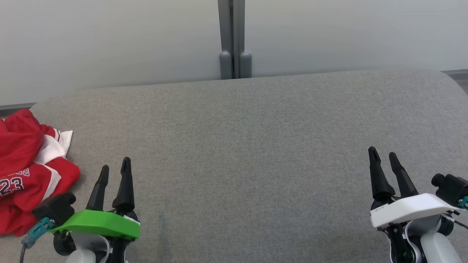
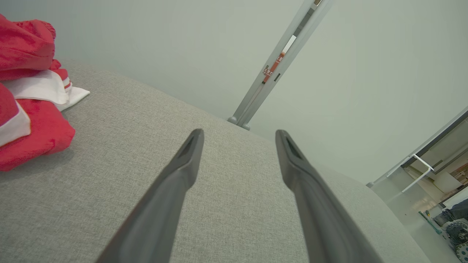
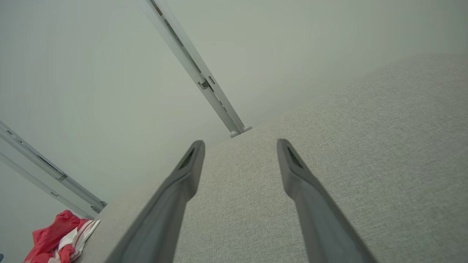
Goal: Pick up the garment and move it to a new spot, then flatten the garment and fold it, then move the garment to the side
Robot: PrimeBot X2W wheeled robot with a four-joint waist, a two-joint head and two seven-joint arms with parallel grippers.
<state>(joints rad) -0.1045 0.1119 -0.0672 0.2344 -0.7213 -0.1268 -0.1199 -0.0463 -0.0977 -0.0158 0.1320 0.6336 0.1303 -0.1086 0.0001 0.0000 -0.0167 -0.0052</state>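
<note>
The garment [image 1: 25, 171] is a crumpled red and white jersey with the number 23, heaped at the far left of the grey cloth-covered table [image 1: 248, 146]. It also lies at the left edge of the left wrist view as a red garment [image 2: 25, 98] and small at the bottom left of the right wrist view, garment [image 3: 60, 237]. My left gripper [image 1: 115, 168] stands open just right of the heap, apart from it, with nothing between its fingers [image 2: 186, 157]. Far to the right, my right gripper [image 1: 383, 155] is open and empty over bare cloth, fingers [image 3: 190, 168] spread.
A pale wall runs behind the table, with a grey vertical post [image 1: 234, 40] at its middle. The table's far edge curves down at the left and right corners. In the left wrist view, a floor area with equipment [image 2: 449, 219] lies beyond the table's right end.
</note>
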